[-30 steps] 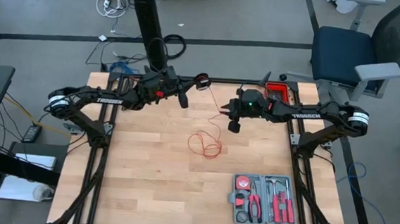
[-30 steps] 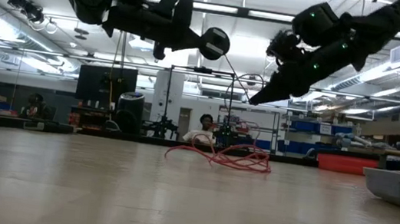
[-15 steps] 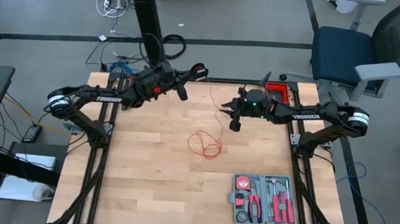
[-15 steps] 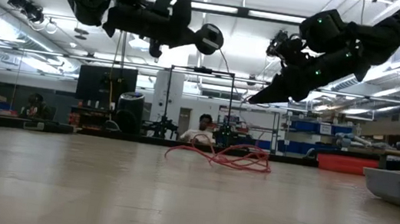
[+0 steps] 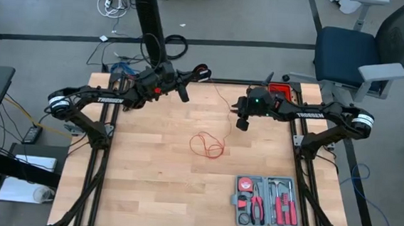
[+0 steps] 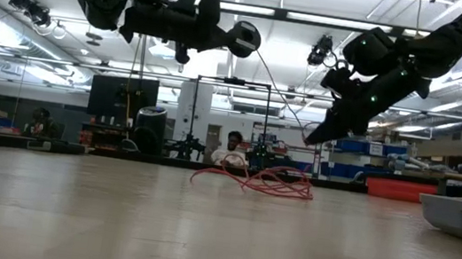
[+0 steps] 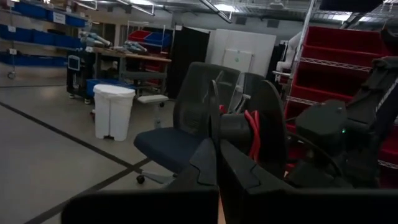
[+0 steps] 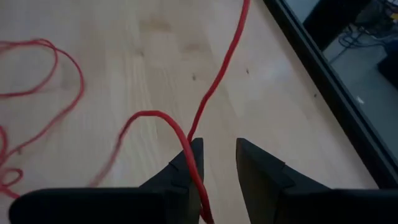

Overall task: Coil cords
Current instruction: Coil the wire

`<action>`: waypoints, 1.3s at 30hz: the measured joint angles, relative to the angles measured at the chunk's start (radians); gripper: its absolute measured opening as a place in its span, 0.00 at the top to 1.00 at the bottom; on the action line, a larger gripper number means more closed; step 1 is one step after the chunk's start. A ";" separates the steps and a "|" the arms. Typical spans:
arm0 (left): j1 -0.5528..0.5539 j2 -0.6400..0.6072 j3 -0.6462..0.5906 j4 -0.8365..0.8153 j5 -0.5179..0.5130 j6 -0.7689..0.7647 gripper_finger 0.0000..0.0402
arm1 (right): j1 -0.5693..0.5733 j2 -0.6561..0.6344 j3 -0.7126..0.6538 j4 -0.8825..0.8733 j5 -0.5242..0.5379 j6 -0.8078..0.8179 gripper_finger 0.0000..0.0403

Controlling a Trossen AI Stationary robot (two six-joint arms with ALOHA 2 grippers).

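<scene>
The thin bright red cord (image 5: 207, 145) lies mostly as a loose tangle of loops on the pale wooden table (image 5: 147, 180), near its middle. One strand rises from the tangle toward 12 o'clock, up to the far edge of the table.

The left gripper (image 5: 203, 73) hangs above that far edge, at about 12 o'clock from the tangle. Its fingers (image 7: 208, 163) are pressed together, and turns of red cord wrap the dark round spool just beyond them.

The right gripper (image 5: 235, 109) hovers at roughly 1 o'clock from the tangle — tilted down toward the table. Its fingers (image 8: 186, 163) stand a little apart, the cord running along one finger's inner edge; whether it is gripped cannot be told.

A grey tool case with red-handled tools (image 5: 265, 201) sits at 5 o'clock, well apart from the cord.
</scene>
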 joint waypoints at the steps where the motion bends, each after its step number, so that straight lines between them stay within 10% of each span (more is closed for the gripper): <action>1: 0.000 0.000 0.000 0.001 0.000 -0.001 1.00 | -0.001 0.000 0.000 0.007 -0.014 0.000 0.77; 39: 0.017 0.000 -0.001 -0.014 0.069 -0.081 1.00 | 0.138 -0.278 0.001 -0.043 0.104 0.067 0.58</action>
